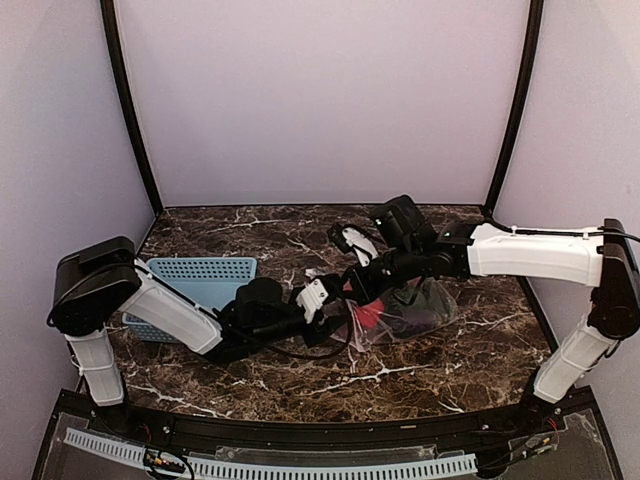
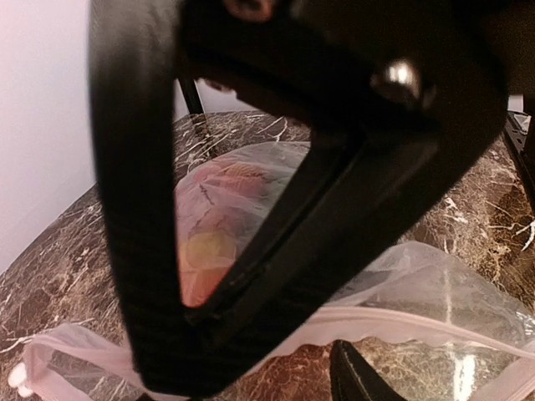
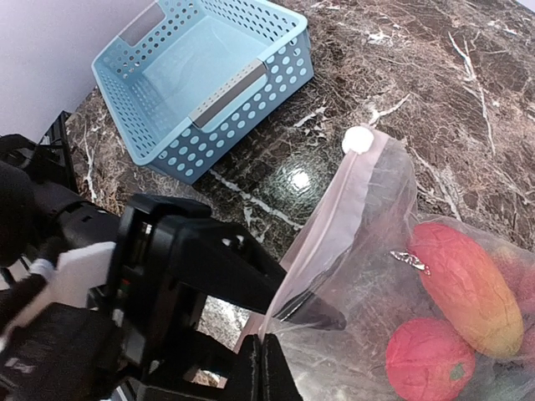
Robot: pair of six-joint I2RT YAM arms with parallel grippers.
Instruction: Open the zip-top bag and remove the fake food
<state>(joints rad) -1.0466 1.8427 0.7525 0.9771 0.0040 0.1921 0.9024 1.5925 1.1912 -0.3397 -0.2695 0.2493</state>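
Mouth of zip-top bag (image 3: pixel 368 251) between both jaws

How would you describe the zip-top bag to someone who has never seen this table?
On the dark marble table, look right of the light-blue basket. The zip-top bag lies there: clear crinkly plastic with a pale pink zip strip, the only thing holding red and orange fake food.

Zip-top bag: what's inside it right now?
Through the clear zip-top bag show an orange-red piece and a red round piece. The rest of its contents is out of frame or too blurred to tell.
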